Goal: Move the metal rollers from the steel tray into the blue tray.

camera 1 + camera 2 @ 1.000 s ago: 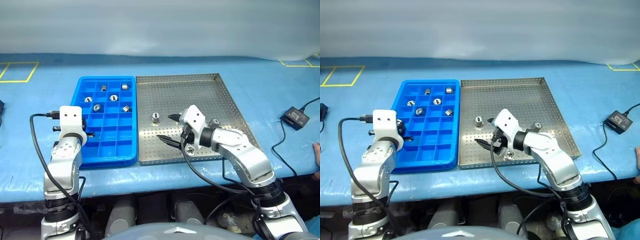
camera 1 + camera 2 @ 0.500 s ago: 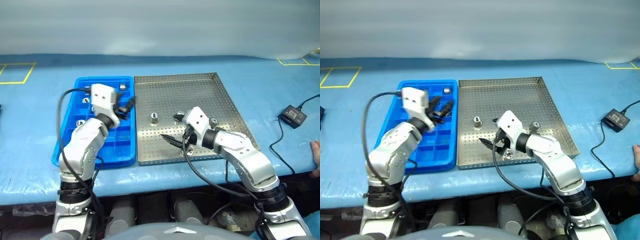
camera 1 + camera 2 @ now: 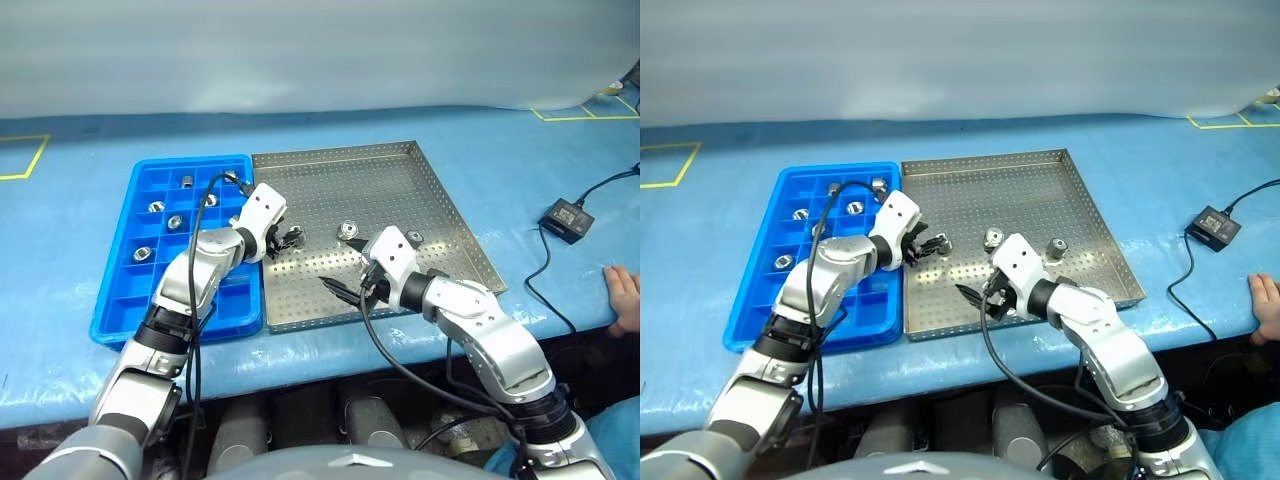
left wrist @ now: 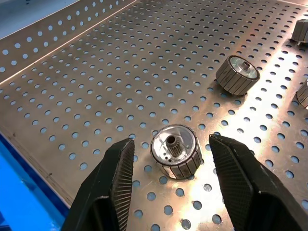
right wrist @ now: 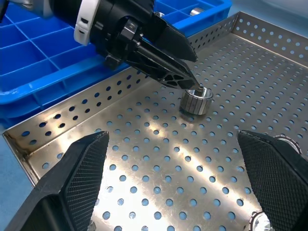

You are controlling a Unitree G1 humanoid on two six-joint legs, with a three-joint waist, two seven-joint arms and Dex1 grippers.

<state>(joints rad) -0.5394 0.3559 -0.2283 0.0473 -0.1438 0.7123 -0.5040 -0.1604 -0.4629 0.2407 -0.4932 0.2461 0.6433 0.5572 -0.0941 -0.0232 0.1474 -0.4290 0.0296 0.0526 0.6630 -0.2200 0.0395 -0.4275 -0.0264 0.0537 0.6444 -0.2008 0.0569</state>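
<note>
Straddling one of the metal rollers (image 4: 175, 157) on the steel tray (image 3: 420, 180), the left gripper (image 4: 174, 163) stood spread, fingers clear of it. The right gripper (image 5: 185, 185) gaped wide over that tray. Several rollers sat in the blue tray (image 3: 120, 300).

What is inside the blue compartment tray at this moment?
Bright blue plastic grid tray: several small shiny silver metal rollers lie in separate compartments toward its far end and middle, near compartments empty. The left arm covers part of the tray's right column, so its contents there cannot be seen.
</note>
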